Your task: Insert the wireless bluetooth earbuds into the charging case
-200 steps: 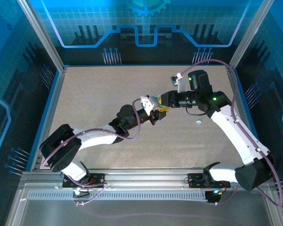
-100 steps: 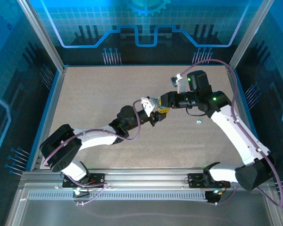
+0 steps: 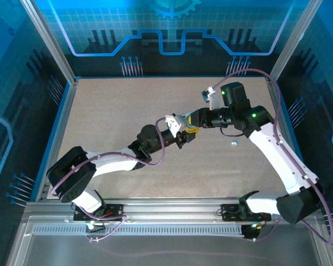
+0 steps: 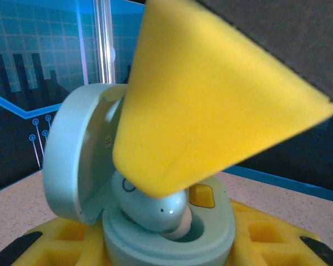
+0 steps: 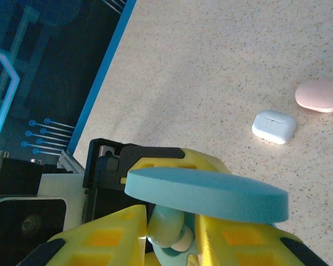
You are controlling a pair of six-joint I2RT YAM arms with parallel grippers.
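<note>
Barely shifting since a second ago, I am clamping the open charging case (image 4: 72, 166) in my left pincer (image 4: 166, 245), my right pincer (image 5: 169, 237) part open around the earbud (image 4: 155, 210) half-seated in its socket, needing a square, gentle push.

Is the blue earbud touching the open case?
Touching. The left wrist view shows the earbud sitting down in the well of the case, its tip against the inner wall.

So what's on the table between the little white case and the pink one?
Nothing. In the right wrist view, the strip of table between the white case and the pink case is bare.
</note>
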